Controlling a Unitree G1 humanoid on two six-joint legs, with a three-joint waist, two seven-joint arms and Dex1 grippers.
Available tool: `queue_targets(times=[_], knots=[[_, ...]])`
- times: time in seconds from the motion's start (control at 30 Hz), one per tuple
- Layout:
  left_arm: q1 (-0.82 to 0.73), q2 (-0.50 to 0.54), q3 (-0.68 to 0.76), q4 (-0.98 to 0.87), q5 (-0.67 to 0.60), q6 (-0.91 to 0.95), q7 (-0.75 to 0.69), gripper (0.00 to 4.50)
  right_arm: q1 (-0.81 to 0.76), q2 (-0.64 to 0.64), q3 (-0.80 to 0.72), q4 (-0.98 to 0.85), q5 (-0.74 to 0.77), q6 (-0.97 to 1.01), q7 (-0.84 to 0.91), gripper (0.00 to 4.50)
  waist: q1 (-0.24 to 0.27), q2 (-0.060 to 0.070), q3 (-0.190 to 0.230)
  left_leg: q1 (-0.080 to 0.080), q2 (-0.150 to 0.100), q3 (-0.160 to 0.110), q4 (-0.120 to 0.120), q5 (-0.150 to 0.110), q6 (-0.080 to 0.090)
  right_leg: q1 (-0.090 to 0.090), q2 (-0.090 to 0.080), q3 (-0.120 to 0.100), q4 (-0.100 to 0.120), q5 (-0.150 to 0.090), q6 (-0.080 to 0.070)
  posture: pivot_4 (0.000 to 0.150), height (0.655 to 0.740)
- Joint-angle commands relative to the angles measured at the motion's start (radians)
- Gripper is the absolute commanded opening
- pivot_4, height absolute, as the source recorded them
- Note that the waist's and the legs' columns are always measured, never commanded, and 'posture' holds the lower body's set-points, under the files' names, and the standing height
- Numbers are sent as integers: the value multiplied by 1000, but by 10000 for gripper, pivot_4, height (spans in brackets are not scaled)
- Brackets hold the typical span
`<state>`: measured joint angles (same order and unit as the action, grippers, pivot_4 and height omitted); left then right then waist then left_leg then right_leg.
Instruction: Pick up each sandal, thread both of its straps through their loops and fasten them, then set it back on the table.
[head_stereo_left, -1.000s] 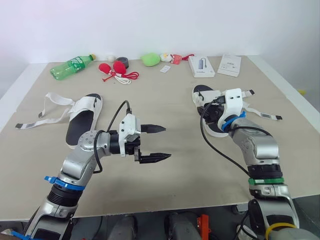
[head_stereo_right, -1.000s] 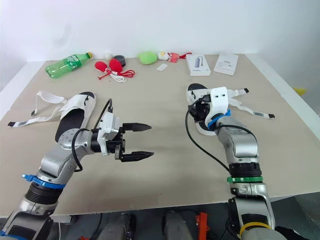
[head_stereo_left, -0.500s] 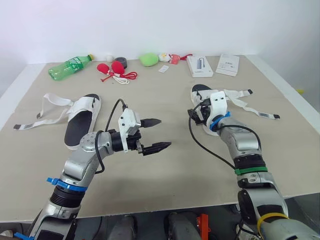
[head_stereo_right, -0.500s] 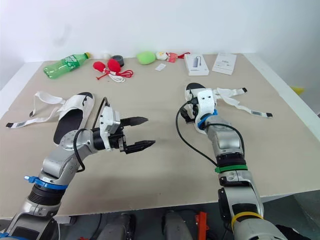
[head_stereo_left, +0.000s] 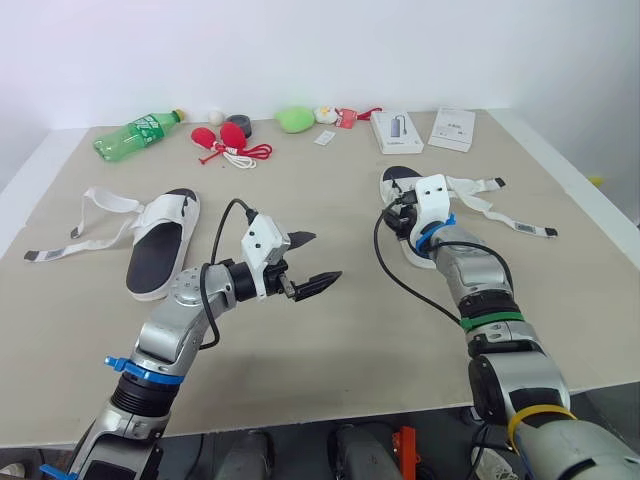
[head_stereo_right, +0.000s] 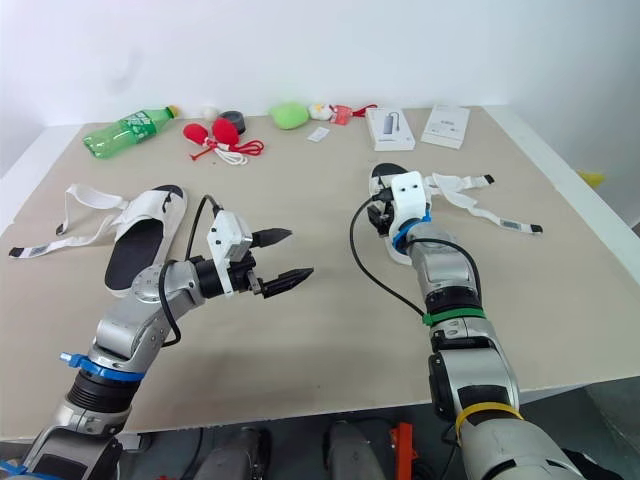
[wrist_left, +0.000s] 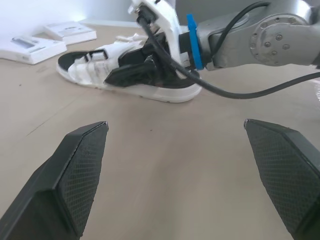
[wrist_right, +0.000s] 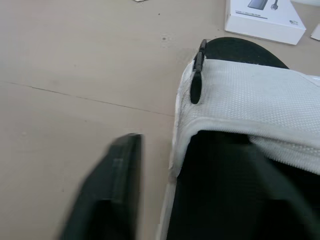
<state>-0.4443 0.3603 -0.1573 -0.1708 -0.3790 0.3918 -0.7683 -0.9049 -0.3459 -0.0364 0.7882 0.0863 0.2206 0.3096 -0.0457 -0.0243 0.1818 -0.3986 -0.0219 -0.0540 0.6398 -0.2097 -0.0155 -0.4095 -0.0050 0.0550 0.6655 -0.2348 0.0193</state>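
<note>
left fingers (wrist_left: 80, 175) wide apart, empty; right fingers (wrist_right: 109, 187) parted astride sandal (wrist_right: 250, 95).

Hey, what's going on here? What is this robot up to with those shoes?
The robot is meant to fasten two sandals. Its right gripper is down at the right-hand sandal, open and not gripping it yet. The left gripper hovers open above the table between the two sandals, holding nothing. The other sandal lies flat on the robot's left, untouched. The straps of both sandals trail loose and unfastened across the table.
</note>
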Motion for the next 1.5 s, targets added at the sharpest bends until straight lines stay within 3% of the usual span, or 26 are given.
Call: queue_targets(times=[0.03, 0.1, 0.3, 0.5, 0.63, 0.77, 0.93, 1.07, 1.5], knots=[[-11, -6, 15, -33, -3, -3, 12, 45000, -41, -2, -19, 40, -9, -55, -4, 9609, 0, 0, 0, 0, 0, 0, 0, 0, 0, 0, 0, 0, 0, 0, 0, 1500, 7400], [-13, -8, 20, -30, -3, -2, 18, 45000, -45, -3, -20, 60, -13, -66, 1, 514, 0, 0, 0, 0, 0, 0, 0, 0, 0, 0, 0, 0, 0, 0, 0, 1500, 7400], [-13, 4, 30, -24, -18, -13, -3, 45000, -27, -14, -7, 27, -11, -66, 71, 119, -1, 0, 0, 0, 0, 0, 0, 0, 0, 0, 0, 1, 0, 0, 0, 1500, 7400], [-14, 55, 53, 6, -35, -72, -111, 45000, 157, -119, 90, -422, 64, 33, 444, 119, 0, 0, 0, -1, 0, -1, -2, 0, 0, -1, 0, 0, -1, 0, 0, 1500, 7400], [-20, 86, 70, 38, -47, -105, -180, 45000, 341, -262, 130, -757, 156, 81, 684, 119, 2, 0, 0, -2, 0, -1, -2, -1, 1, -2, -1, -2, -1, 0, 1, 1500, 7400], [-20, 115, 71, 53, -51, -129, -249, 45000, 452, -367, 132, -937, 247, 77, 854, 119, 2, 0, 0, -2, -1, -2, -1, -1, 1, -1, -2, -2, -2, -5, 9, 1500, 7400], [-18, 139, 61, 41, -68, -123, -320, 45000, 533, -471, 162, -998, 208, -135, 1023, 119, 3, 0, 0, -1, 0, -1, 1, -1, 1, 0, -2, -3, -2, -5, 9, 1500, 7400], [-13, 155, 61, 22, -89, -108, -358, 45000, 559, -499, 173, -1015, 223, -183, 1084, 119, 1, -1, 1, 0, 2, 0, 1, -1, 0, 0, -2, -2, -2, -5, 9, 1500, 7400], [15, 187, 63, 7, -80, -117, -385, 45000, 489, -473, 177, -882, 190, -251, 1081, 119, 7, -1, 1, 0, 2, -1, 2, -1, 0, 0, -3, -2, -2, -4, 8, 1500, 7400]])
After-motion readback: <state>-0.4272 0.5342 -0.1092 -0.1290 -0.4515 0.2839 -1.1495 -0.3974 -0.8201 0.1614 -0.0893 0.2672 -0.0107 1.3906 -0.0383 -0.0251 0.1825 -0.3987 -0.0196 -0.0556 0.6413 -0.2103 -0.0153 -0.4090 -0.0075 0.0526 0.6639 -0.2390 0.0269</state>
